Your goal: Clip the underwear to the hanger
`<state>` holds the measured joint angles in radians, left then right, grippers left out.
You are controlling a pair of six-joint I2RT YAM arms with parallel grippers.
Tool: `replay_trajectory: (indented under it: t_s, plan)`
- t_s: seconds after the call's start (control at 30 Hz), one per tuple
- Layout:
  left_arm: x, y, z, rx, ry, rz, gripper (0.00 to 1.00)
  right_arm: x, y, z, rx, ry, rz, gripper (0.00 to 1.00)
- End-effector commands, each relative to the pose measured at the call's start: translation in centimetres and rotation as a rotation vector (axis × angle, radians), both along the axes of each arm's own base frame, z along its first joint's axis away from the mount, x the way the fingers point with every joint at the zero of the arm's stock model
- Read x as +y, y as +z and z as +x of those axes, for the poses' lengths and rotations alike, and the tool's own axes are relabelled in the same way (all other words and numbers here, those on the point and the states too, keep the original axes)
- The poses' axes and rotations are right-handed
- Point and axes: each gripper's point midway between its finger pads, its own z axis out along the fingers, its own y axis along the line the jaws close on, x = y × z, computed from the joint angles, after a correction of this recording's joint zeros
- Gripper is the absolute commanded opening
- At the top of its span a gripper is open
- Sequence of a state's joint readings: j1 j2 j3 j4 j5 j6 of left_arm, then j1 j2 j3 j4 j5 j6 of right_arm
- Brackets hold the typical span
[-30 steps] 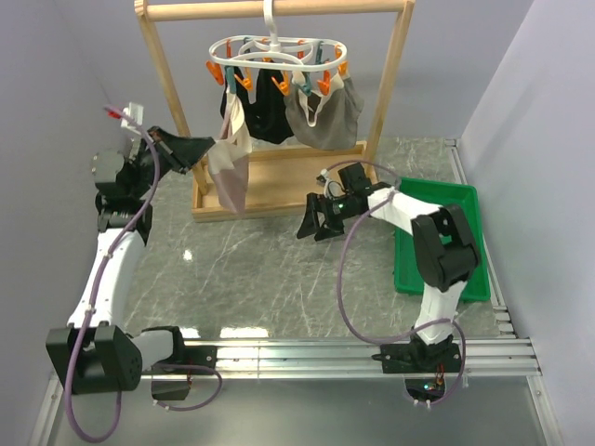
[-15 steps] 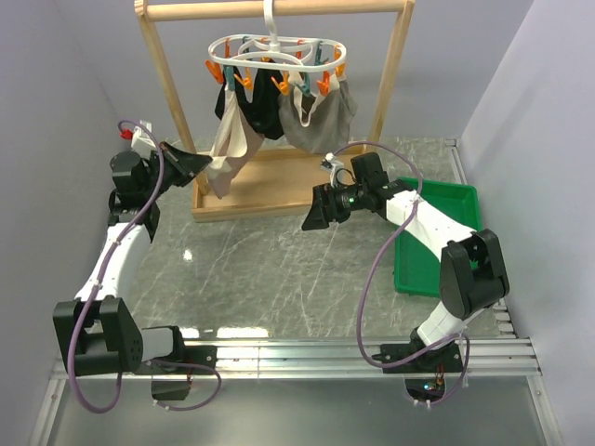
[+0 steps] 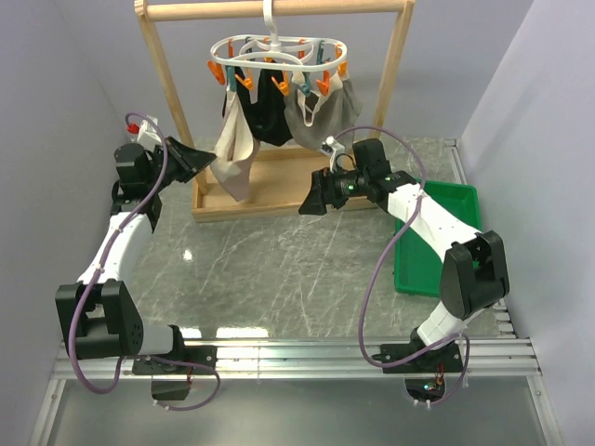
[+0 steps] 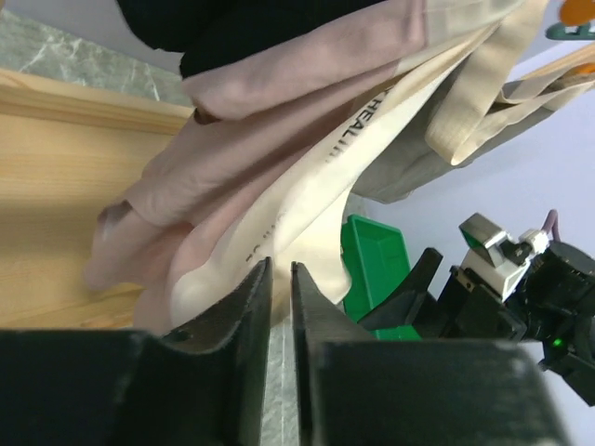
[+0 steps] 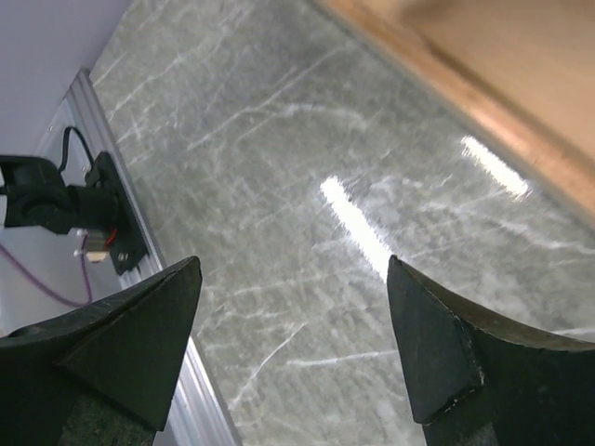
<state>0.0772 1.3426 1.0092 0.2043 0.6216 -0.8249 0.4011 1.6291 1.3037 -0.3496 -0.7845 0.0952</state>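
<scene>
The white oval hanger with orange and teal pegs hangs from the rack's top bar. The pink-beige underwear dangles from pegs at its left end, its cream waistband running down towards the rack's base. My left gripper points at the underwear's lower left edge. In the left wrist view its jaws stand a narrow slit apart, with bare table showing through and the fabric just past the tips. My right gripper hovers over the table right of the underwear, wide open and empty.
A black garment and a grey-taupe garment hang from the same hanger. The wooden rack stands on a flat wooden base. A green tray sits at the right.
My left jaws have parted slightly from shut, and the underwear has swung back to hang under the hanger. My right arm has risen, still open.
</scene>
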Motion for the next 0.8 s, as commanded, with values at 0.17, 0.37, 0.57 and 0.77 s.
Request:
replay_trajectory:
  t_s: [0.17,0.37,0.57,0.77]
  plan:
    - [0.0,3.0,1.3,-0.104,-0.021,0.065,0.36,1.6,5.0,4.5,-0.186,-0.078,0.089,0.83]
    - [0.2,3.2,1.9,-0.118,-0.016,0.08,0.37,2.2,6.5,7.2,-0.25,-0.159,0.122,0.79]
    - [-0.2,3.4,1.6,-0.138,-0.048,0.087,0.37,3.5,7.7,9.7,-0.29,-0.215,0.17,0.66]
    - [-1.2,4.4,0.4,-0.199,-0.124,0.118,0.48,4.0,8.5,10.3,-0.311,-0.227,0.194,0.65]
